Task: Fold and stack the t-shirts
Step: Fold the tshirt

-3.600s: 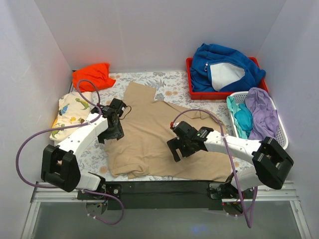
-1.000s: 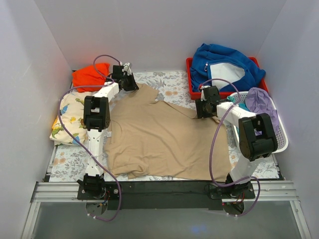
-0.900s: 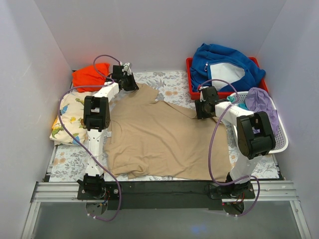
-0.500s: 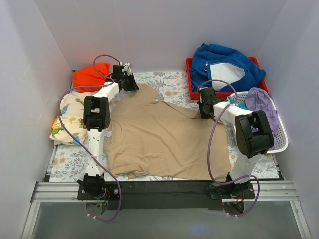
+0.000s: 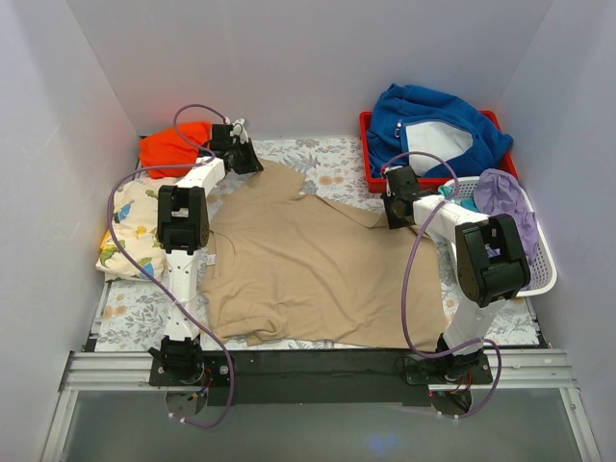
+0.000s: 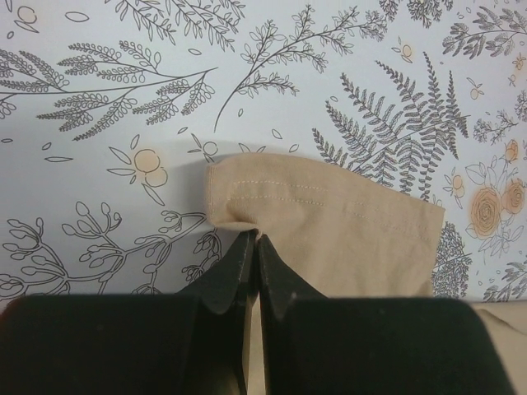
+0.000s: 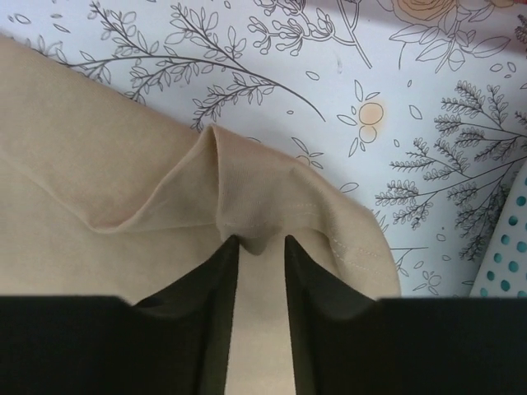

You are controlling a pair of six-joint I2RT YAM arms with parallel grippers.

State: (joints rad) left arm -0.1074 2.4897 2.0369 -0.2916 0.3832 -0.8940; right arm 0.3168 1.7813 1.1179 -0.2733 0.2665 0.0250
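A: So, what's changed?
B: Both arms have left the shirt's middle. The left hand [image 6: 254,239] pinches the tan t-shirt [image 5: 318,265] at its far sleeve hem, and the right hand [image 7: 257,243] is slightly open at a pucker opposite.
A: Meaning?
B: It's spread on the table [image 5: 337,164], likely about to be pulled flat.

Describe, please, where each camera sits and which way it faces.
Top external: above and behind the arms, looking down at the tan t-shirt on the table; both arms show.
Left wrist: on the left arm, looking down at a sleeve hem; left pincer shut on it.
Right wrist: looking down at the other sleeve; right pincer is slightly open at a fold.
Shared: all three show the tan t-shirt.
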